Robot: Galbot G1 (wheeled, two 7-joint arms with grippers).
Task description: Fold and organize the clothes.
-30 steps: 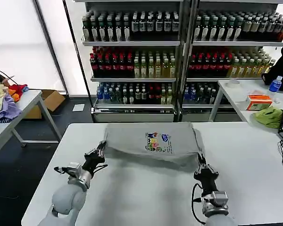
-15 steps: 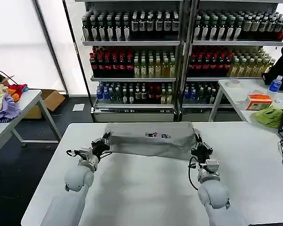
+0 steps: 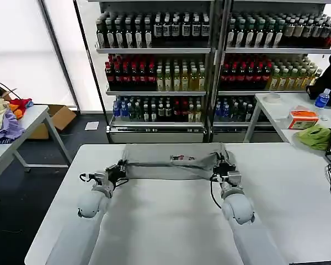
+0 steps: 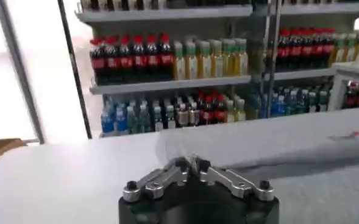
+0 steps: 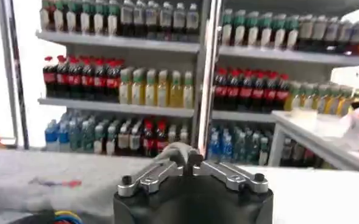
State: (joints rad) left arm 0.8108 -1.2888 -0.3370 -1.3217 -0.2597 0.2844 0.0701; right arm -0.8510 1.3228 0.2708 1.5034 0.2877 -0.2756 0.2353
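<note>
Carrying the T-shirt (image 3: 171,163) farther toward twelve o'clock, left gripper (image 3: 120,168) and right gripper (image 3: 222,167) pinching its corners, fold nearly closing.

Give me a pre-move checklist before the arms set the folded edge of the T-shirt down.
1. Left pincer shut on the T-shirt at its left corner: ok.
2. Right pincer shut on the right corner: ok.
3. Both pincers level, so the fold runs straight across the table: ok, they sit at about the same height in the head view.
4. Cloth between the pincers taut: not ok, it sags slightly in the middle.
5. Folded edge lined up with the shirt's far hem: cannot tell, the lifted cloth hides the hem.
6. Chest print tucked inside the fold: not ok, a strip of it shows at the fold.
</note>
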